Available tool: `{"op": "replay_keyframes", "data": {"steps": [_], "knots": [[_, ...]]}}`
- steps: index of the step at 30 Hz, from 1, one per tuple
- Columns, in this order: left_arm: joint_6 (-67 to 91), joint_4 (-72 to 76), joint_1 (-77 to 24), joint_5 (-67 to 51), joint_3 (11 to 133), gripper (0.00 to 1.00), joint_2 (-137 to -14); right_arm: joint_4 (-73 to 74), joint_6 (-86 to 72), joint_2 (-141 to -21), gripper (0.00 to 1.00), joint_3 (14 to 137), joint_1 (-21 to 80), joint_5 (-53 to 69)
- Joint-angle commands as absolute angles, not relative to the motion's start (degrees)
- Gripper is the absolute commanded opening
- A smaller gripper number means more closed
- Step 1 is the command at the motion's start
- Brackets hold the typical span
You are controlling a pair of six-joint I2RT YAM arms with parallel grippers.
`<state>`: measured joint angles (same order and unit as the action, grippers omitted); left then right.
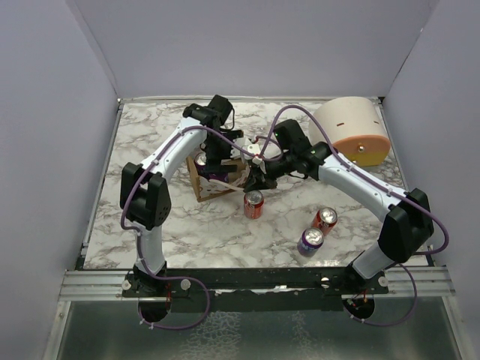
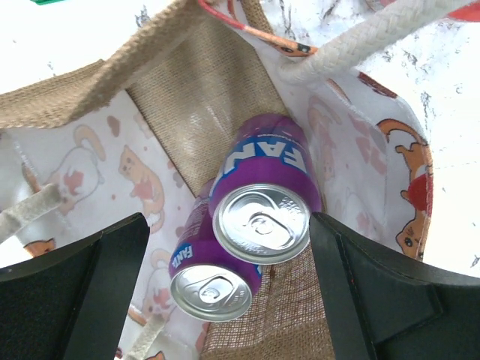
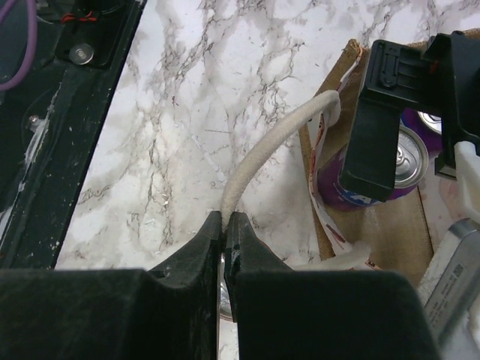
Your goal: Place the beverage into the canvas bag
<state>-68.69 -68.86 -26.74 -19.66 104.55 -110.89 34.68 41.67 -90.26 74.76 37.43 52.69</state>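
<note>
The canvas bag (image 1: 212, 182) stands at the table's middle left, its mouth open. In the left wrist view two purple Fanta cans lie inside the bag (image 2: 187, 112), one higher (image 2: 262, 202) and one lower (image 2: 214, 281). My left gripper (image 2: 229, 225) hangs open over the bag's mouth. Its fingers stand wide on either side of the higher can, with a clear gap on the left side. My right gripper (image 3: 223, 221) is shut on the bag's white rope handle (image 3: 262, 150) and holds it out to the side. A purple can (image 3: 409, 161) in the bag shows behind the left gripper's finger (image 3: 375, 127).
Three cans stand on the marble table (image 1: 150, 240): a red one (image 1: 253, 204) just in front of the bag, another red one (image 1: 325, 220) and a purple one (image 1: 310, 241) at the front right. A large cream domed container (image 1: 352, 131) sits at the back right.
</note>
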Motion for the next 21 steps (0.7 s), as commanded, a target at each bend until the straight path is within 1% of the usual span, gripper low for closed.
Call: {"op": "replay_keyframes", "data": {"steps": [1,6,11,13,16,19,20,21], "knots": [[-67.9,-65.6,-26.4,-23.8,106.4,0.91,-105.5,38.1,41.9,-90.7,0.05,76.3,37.4,56.0],[-66.2,-61.8,-25.9,-24.0,105.3,0.91,-101.8,38.1,41.7,-90.7,0.13,76.2,37.4,57.4],[-63.0,-53.3,-25.0,-22.2,102.2,0.91,-96.7,38.4,41.1,-91.2,0.23,77.4,37.4,57.5],[-60.5,-50.6,-24.2,-21.6,101.5,0.91,-94.3,38.5,40.6,-91.1,0.26,78.0,37.5,56.8],[-54.4,-48.7,-23.1,-21.8,103.6,0.91,-93.2,38.5,39.6,-90.4,0.32,78.7,37.4,56.1],[-47.7,-46.1,-22.9,-25.4,104.0,0.89,-90.9,37.8,38.0,-89.4,0.38,79.2,37.4,54.5],[-45.5,-46.1,-22.9,-27.1,104.8,0.89,-90.4,37.8,37.6,-89.3,0.44,79.5,37.4,53.8],[-43.8,-45.8,-22.9,-28.3,105.7,0.88,-90.0,37.7,37.0,-89.1,0.53,80.0,37.4,53.0]]}}
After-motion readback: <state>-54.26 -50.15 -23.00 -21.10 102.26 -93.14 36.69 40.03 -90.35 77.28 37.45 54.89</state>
